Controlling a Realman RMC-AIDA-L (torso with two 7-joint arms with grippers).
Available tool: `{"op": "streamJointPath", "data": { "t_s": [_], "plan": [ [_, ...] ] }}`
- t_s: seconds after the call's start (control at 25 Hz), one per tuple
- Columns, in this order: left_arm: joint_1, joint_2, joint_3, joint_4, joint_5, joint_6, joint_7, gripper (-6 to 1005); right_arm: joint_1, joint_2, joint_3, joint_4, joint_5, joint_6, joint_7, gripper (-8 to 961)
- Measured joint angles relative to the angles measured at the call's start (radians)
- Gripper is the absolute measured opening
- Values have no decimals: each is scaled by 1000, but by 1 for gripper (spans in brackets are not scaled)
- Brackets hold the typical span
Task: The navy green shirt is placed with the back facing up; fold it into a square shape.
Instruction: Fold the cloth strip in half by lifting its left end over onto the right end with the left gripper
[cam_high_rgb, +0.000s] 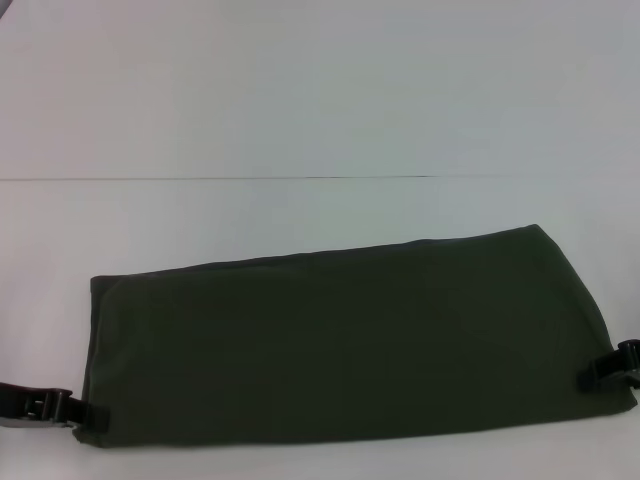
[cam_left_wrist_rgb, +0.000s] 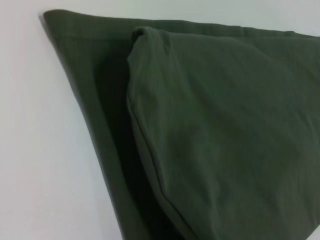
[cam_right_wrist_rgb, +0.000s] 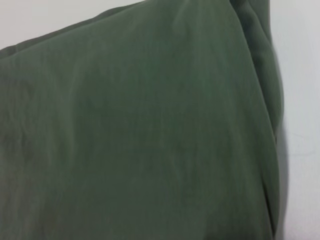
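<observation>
Bare test or lab-style setup, plain white table (cam_high_rgb: 300, 215) filling the view, a thin seam line across it, no furniture, walls or household items visible, exact kind of room cannot be told

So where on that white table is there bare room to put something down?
The widest bare patch of the table lies beyond the navy green shirt's far edge. A thin strip runs along its near edge. The near corners are crowded: the left hand and the right hand sit at the shirt's ends.
</observation>
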Motion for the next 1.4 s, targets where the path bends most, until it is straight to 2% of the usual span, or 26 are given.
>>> {"op": "streamJointPath", "data": {
  "t_s": [0.44, 0.64, 0.88, 1.04, 1.16, 1.36, 1.4],
  "plan": [
    [3, 0, -7, 2, 0, 10, 0, 15, -3, 1, -6, 5, -5, -3, -3, 337],
    [3, 0, -8, 2, -1, 13, 0, 15, -8, -1, -6, 9, -6, -8, -12, 100],
    [3, 3, -8, 4, 2, 48, 0, 16, -11, -14, -4, 3, -2, -47, -38, 16],
    [0, 11, -4, 5, 6, 78, 0, 16, -10, -27, -1, 0, -1, -104, -70, 16],
    [-3, 28, -1, 5, 20, 129, -1, 16, -8, -34, -7, 0, -6, -153, -97, 16],
    [-22, 41, 1, 6, 97, 189, -13, 16, -15, -37, -36, 7, -9, -233, -151, 16],
    [-26, 41, 1, 5, 115, 204, -13, 16, -22, -37, -69, 10, -10, -248, -160, 16]
  ]
}}
